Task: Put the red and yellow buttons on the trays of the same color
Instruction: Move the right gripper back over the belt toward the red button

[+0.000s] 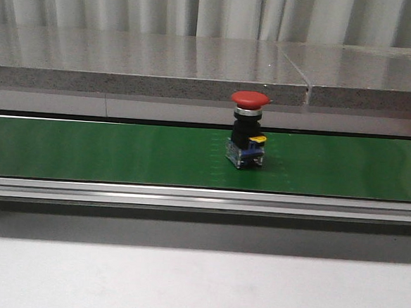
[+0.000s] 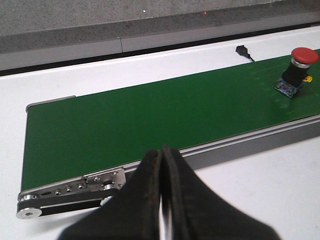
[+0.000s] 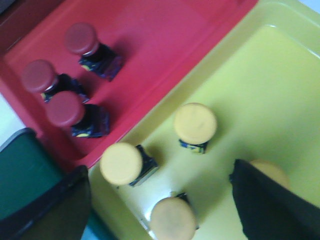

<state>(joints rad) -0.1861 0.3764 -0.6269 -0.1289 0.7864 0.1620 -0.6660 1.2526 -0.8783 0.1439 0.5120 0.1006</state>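
I see one red button (image 1: 248, 129) standing upright on the green conveyor belt (image 1: 107, 151), right of the belt's middle in my front camera, nothing touching it. My left pincer (image 2: 161, 200) sits over the white surface (image 2: 260, 190) near the belt's end roller, its fingers pressed together with nothing between them. My right pincer (image 3: 160, 200) is spread wide above the yellow tray (image 3: 270, 90), empty, with four yellow buttons (image 3: 195, 122) below it, one partly hidden behind a finger. Three red buttons (image 3: 65, 108) stand in the red tray (image 3: 155, 45) touching alongside.
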